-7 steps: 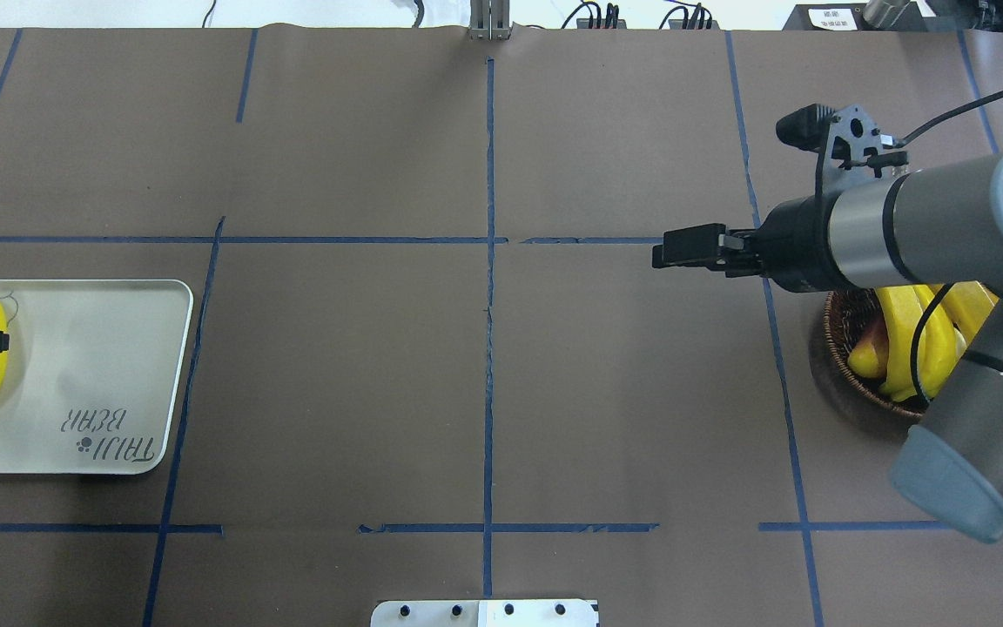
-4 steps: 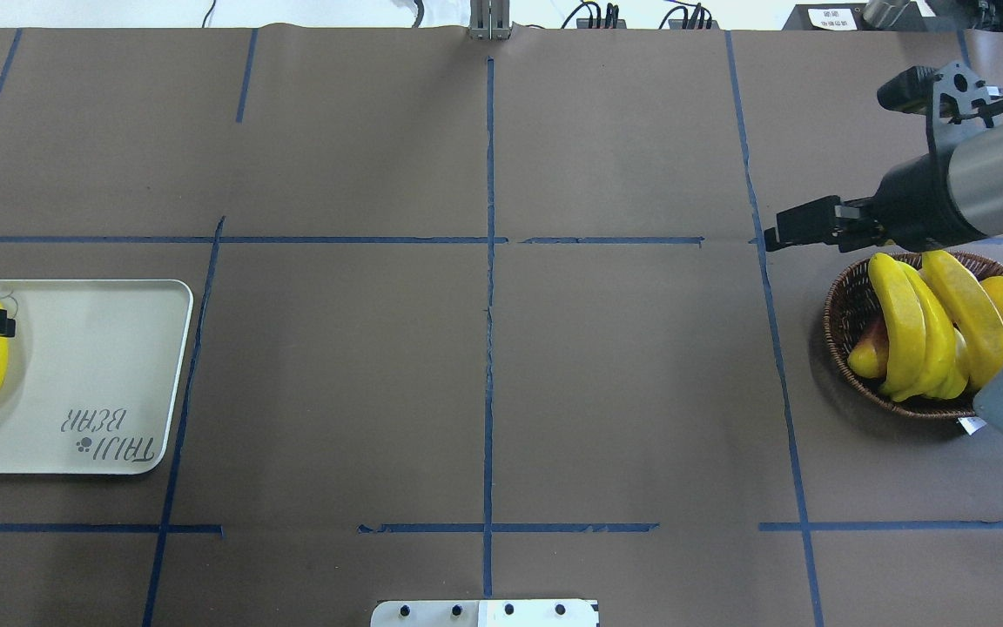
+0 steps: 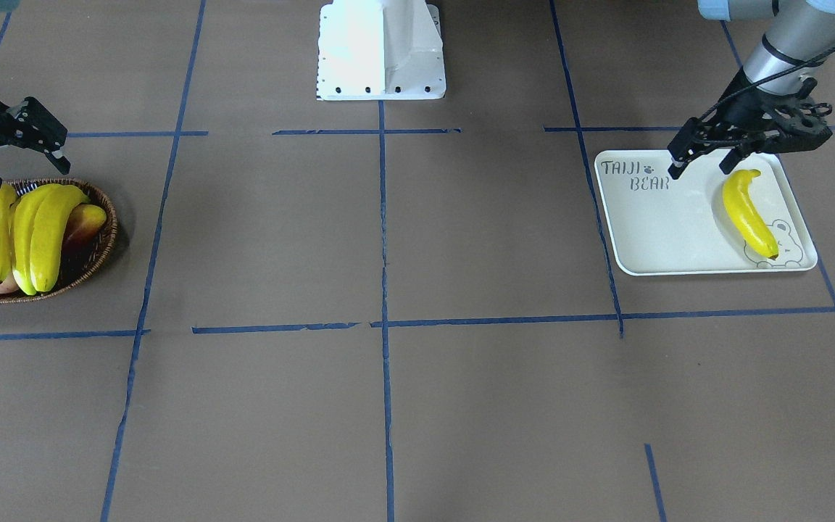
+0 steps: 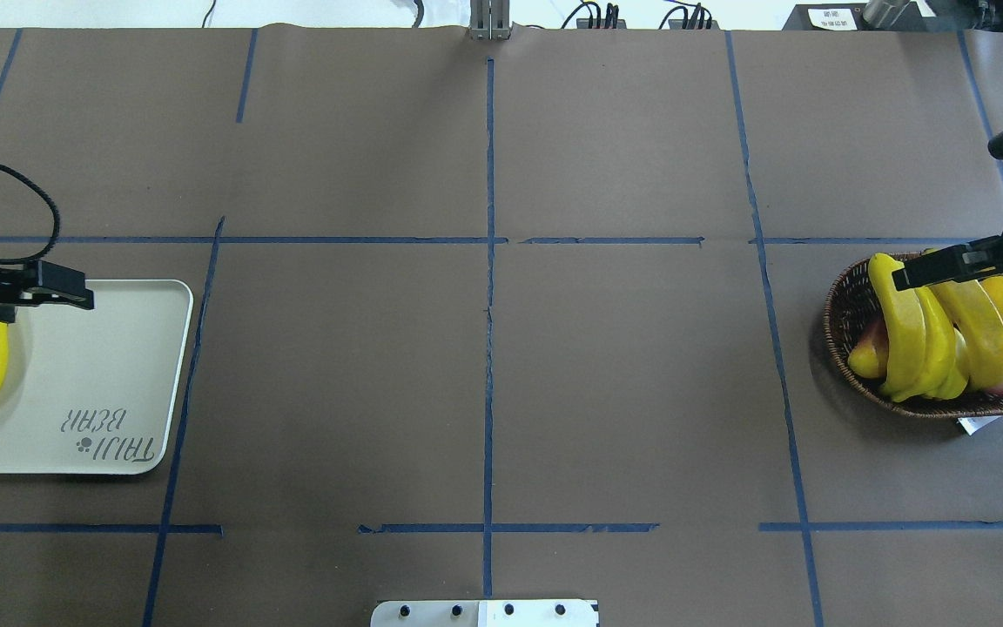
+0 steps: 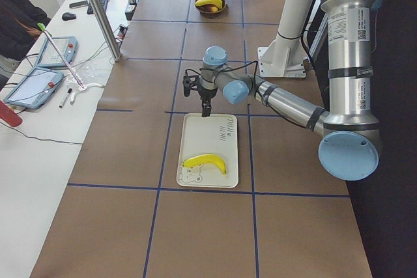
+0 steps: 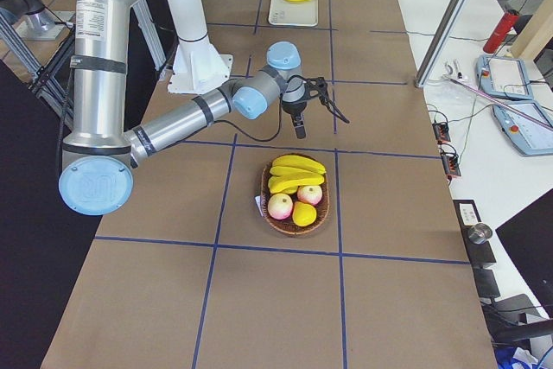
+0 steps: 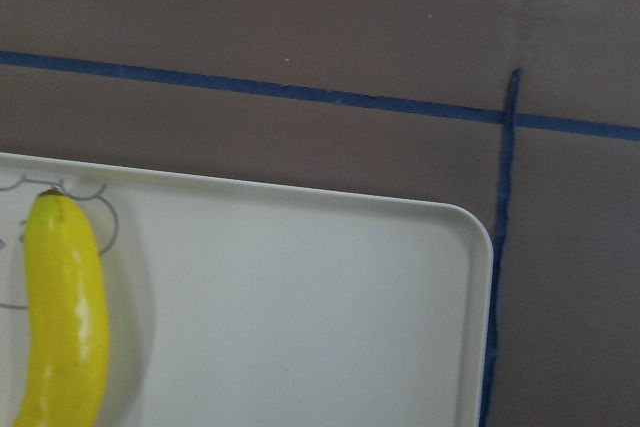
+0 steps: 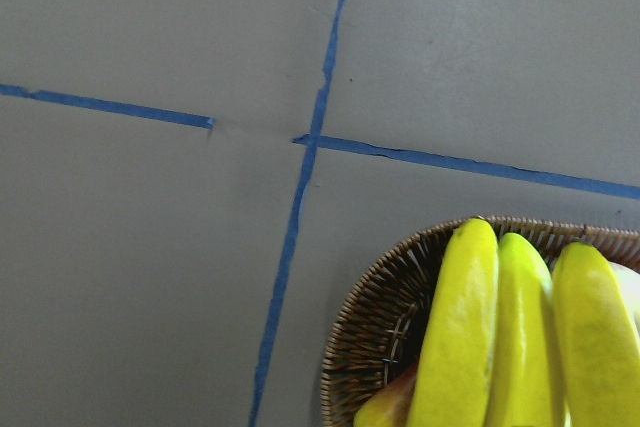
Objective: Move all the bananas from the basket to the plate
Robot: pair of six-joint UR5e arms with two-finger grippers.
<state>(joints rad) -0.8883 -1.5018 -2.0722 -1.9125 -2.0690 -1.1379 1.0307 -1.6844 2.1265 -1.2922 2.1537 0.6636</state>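
One banana (image 3: 747, 210) sits on the plate (image 3: 664, 232), three bananas (image 3: 30, 232) in the basket (image 3: 95, 246); your left gripper (image 3: 701, 168) and right gripper (image 3: 25, 170) both hang open and empty; I'd lower the right onto one next.

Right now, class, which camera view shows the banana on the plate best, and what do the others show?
Exterior front-facing: the whole banana lies unobstructed on the plate. Overhead crops it at the frame edge; left wrist shows one end; exterior left shows it smaller; exterior right, tiny.
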